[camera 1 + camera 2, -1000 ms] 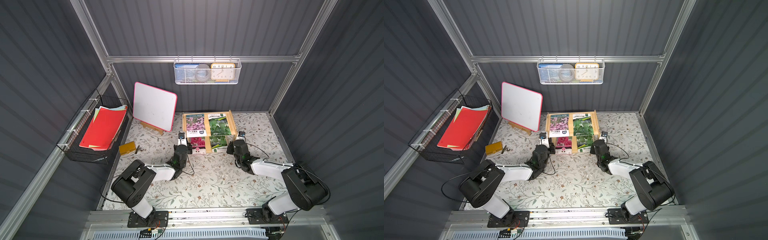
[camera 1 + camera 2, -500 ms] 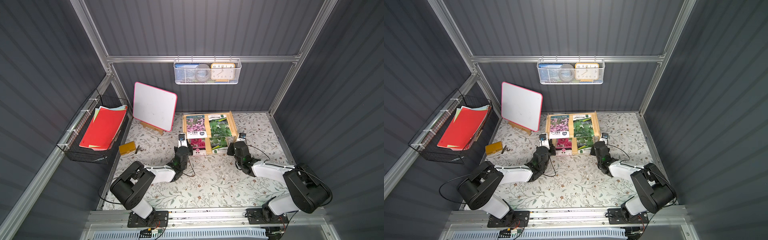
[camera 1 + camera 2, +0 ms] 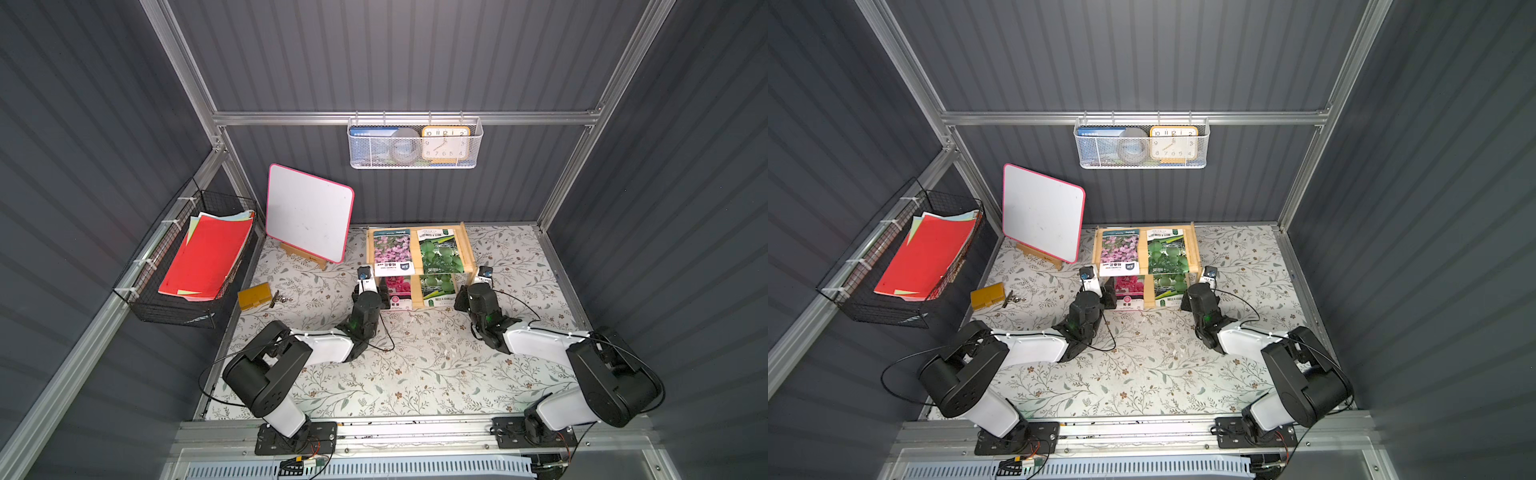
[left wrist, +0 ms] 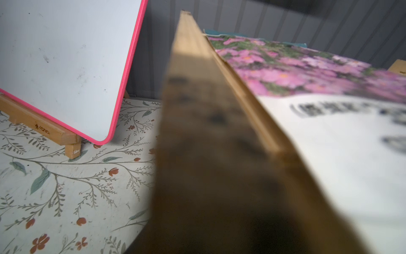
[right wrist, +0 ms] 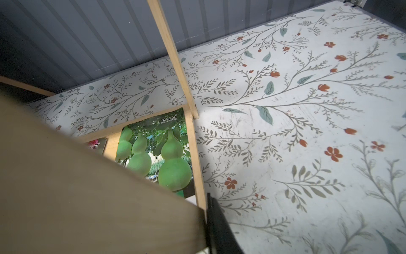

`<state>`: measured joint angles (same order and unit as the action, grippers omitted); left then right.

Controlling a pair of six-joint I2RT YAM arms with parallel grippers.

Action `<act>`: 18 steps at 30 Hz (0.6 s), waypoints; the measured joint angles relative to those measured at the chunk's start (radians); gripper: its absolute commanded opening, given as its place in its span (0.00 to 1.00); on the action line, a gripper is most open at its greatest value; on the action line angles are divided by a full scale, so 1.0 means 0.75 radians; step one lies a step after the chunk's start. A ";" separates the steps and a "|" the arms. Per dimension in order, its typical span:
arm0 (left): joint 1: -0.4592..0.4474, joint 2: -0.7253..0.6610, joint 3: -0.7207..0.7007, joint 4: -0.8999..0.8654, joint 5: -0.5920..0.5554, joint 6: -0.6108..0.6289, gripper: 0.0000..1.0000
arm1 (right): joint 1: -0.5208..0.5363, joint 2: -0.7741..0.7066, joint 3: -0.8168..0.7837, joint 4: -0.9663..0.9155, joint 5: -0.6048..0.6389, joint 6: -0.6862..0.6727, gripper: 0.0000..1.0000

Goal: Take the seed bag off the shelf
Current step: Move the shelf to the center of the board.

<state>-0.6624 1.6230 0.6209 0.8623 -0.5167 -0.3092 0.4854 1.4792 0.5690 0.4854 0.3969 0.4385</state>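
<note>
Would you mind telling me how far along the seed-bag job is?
Done: nothing; all four seed bags lie on the shelf. In hand: left pincer and right pincer flank the shelf's sides, holding no bag. Remaining: grasp a bag and lift it off.
</note>
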 measured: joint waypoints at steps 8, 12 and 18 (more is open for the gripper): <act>-0.002 -0.035 0.000 -0.070 0.041 -0.002 0.66 | 0.011 0.002 -0.047 -0.126 -0.081 0.046 0.55; -0.008 -0.072 -0.002 -0.149 0.071 -0.007 0.76 | 0.014 -0.002 -0.054 -0.182 -0.116 0.053 0.69; -0.010 -0.129 -0.011 -0.250 0.097 -0.037 1.00 | 0.014 -0.058 -0.054 -0.241 -0.150 0.049 0.81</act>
<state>-0.6701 1.5261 0.6125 0.6750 -0.4442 -0.3367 0.4957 1.4357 0.5282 0.3050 0.2844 0.4755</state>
